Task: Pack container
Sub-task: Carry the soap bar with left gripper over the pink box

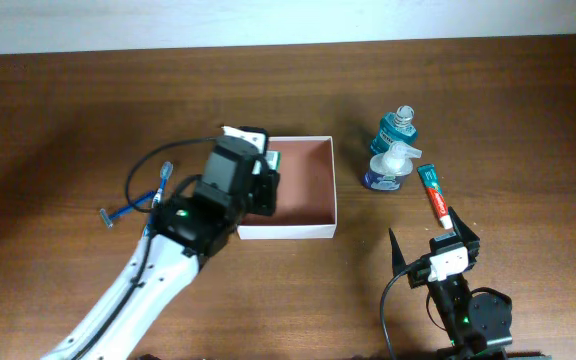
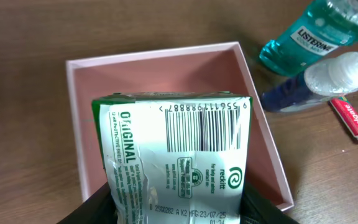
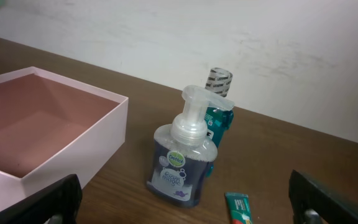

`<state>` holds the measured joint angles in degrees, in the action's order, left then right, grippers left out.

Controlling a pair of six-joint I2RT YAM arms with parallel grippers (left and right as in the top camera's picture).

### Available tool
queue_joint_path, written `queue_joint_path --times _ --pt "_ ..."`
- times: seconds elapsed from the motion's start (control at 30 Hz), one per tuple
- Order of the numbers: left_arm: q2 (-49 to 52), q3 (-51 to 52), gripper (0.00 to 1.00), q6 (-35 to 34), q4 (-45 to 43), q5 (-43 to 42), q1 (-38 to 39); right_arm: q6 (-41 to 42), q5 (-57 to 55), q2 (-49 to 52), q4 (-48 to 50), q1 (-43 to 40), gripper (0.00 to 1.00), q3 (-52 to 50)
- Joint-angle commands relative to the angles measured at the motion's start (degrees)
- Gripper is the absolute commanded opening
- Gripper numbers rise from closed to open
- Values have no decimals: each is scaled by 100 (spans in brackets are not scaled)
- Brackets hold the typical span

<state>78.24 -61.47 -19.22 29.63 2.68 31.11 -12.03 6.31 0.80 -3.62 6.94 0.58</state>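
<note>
Step in hand, by the look of it: placing the packet (image 2: pixel 179 155) into the container (image 1: pixel 288 231).

- Left tool (image 1: pixel 266 185) pinches the packet at its near end. The free barcode end sticks out ahead of the jaws, over the container's left part.
- Right tool (image 1: pixel 430 240) is spread wide, holds nothing, and is held above the table (image 1: pixel 68 100), well apart from the container.
- The container sits mid-table, flat, open side up. Only a bare reddish floor shows where the arm does not cover it.
- The mouthwash (image 1: pixel 400 125), pump bottle (image 1: pixel 388 165) and toothpaste (image 1: pixel 434 195) lie to its right, outside it. A razor (image 1: pixel 118 212) lies to its left, also outside.

Doing it well:
- Probably lower the packet until it is close to the floor before letting go. Whether it touches yet cannot be told.
- Keep the jaws clear of the left wall, which the arm hides in the overhead view.
- Lay the packet flat along one wall so the floor stays free for the bottles.
- Spread the jaws only a little, then lift straight up so the packet is not dragged.

Orientation:
- The container is square, so it has no real long axis. Its mouth faces up and its walls run roughly along the table edges.
- The packet's long axis runs out from the jaws toward the container's right side.
</note>
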Motion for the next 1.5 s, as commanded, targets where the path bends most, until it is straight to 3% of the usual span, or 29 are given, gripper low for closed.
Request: queue_joint_path --times 0.0,0.67,0.8,0.9,1.47 --pt "321 -109 23 -262 -120 431 151 4 11 -55 -26 -33 98 -26" --pt "1851 -109 18 -260 -605 898 138 2 11 -55 -24 -33 98 -26" --pt "1971 -109 17 -260 -704 918 138 2 13 -55 -26 -33 98 -26" --pt "1987 -109 11 -260 -824 922 138 2 11 -55 -26 -33 98 -26" --pt "2232 -109 10 -264 -1123 1281 138 2 11 -55 -26 -33 98 -26"
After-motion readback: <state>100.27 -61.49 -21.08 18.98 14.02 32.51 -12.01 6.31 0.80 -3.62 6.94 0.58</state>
